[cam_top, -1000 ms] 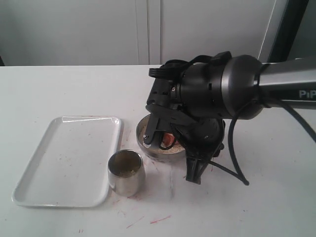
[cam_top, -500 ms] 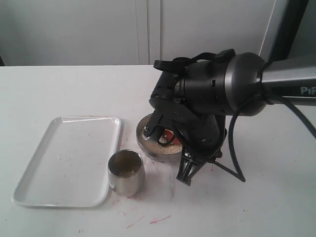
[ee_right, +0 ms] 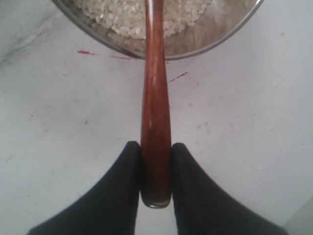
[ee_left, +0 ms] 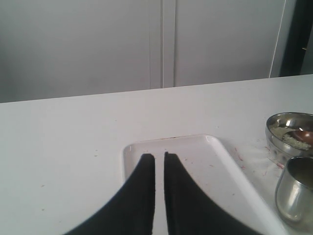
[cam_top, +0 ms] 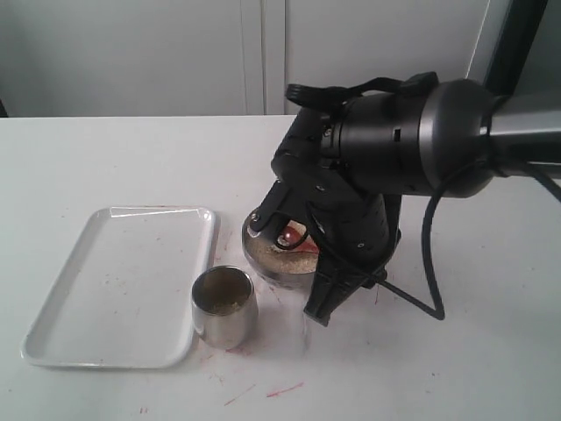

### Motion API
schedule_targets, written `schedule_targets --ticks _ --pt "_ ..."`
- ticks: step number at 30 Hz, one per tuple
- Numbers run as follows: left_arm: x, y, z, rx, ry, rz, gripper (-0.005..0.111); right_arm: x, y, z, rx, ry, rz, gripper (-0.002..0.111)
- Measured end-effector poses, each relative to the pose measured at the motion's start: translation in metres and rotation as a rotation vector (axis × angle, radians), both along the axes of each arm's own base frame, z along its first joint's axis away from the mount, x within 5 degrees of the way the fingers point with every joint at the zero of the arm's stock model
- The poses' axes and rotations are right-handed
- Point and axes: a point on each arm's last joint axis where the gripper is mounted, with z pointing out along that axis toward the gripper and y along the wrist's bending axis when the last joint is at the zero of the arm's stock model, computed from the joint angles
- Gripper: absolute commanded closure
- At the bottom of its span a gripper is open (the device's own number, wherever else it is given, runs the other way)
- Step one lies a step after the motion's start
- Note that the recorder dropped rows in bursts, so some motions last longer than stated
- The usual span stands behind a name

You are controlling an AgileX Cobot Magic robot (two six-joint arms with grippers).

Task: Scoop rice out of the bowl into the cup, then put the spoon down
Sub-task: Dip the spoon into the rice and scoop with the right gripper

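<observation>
Two clenched: right gripper (ee_right: 155,148) on spoon (ee_right: 155,98) crossing bowl (ee_right: 220,33) rim, left gripper (ee_left: 159,159) empty.

The bowl (cam_top: 266,267) is round, wide and shiny steel, and it stands upright on the white surface (cam_top: 131,158). The rice (ee_right: 122,17), small off-white grains, lies inside it in a low mound. The spoon (ee_right: 155,122) is glossy reddish-brown wood. Its slim handle crosses the rim of the bowl and its round end is down in the rice, while the right end effector (ee_right: 155,147) clamps the handle near its tip. The cup (cam_top: 223,307) is a narrow steel tumbler without handle. It stands upright just beside the bowl, apart from it.
</observation>
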Motion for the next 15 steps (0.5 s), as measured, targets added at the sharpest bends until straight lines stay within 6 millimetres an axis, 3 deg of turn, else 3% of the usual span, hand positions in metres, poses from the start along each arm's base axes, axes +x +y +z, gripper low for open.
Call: schedule_targets --ticks 15 --pt "0.0000 0.0000 0.0000 0.000 0.000 0.000 0.092 -0.0035 -0.0001 0.0014 0.070 0.018 -0.097 0.108"
